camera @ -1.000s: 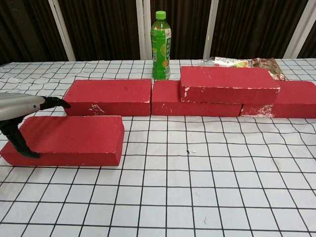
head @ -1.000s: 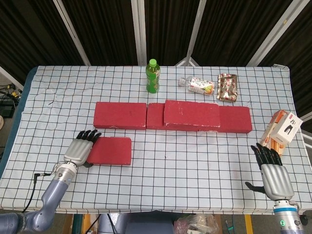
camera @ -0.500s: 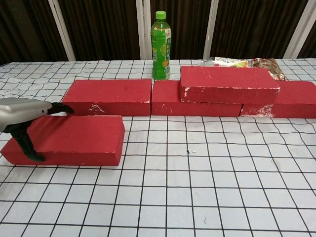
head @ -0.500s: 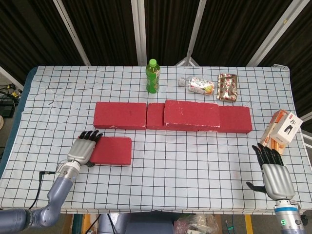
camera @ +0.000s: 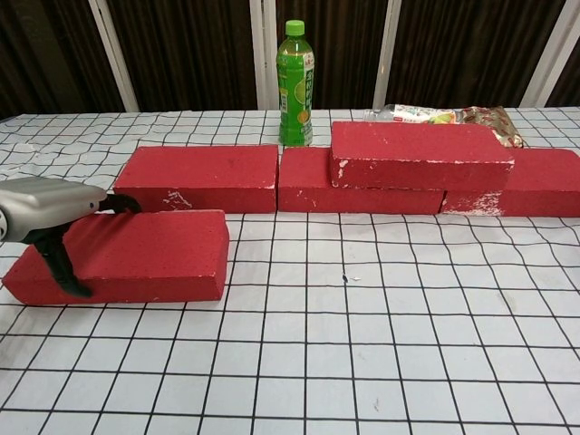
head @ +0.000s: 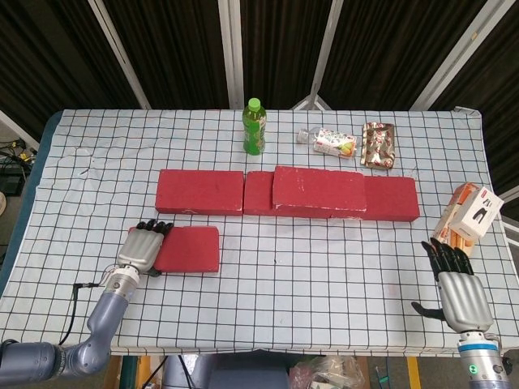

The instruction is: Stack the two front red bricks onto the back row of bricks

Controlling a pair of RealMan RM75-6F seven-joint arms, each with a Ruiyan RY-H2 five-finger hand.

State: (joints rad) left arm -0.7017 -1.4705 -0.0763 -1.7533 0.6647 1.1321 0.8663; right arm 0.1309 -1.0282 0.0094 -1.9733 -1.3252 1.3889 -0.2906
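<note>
We judge the second stacking is in hand: our left hand (head: 143, 249) lies over the left end of the one remaining front red brick (head: 188, 249), fingers on top and thumb against its near face, seemingly gripping it, while our right hand (head: 456, 285), at about four o'clock over the table, hovers with fingers apart, holding nothing. Next we must lift the brick toward twelve o'clock onto the back row (head: 200, 192). We count three back-row bricks, one stacked brick (head: 319, 190), one green bottle (head: 255, 127).
</note>
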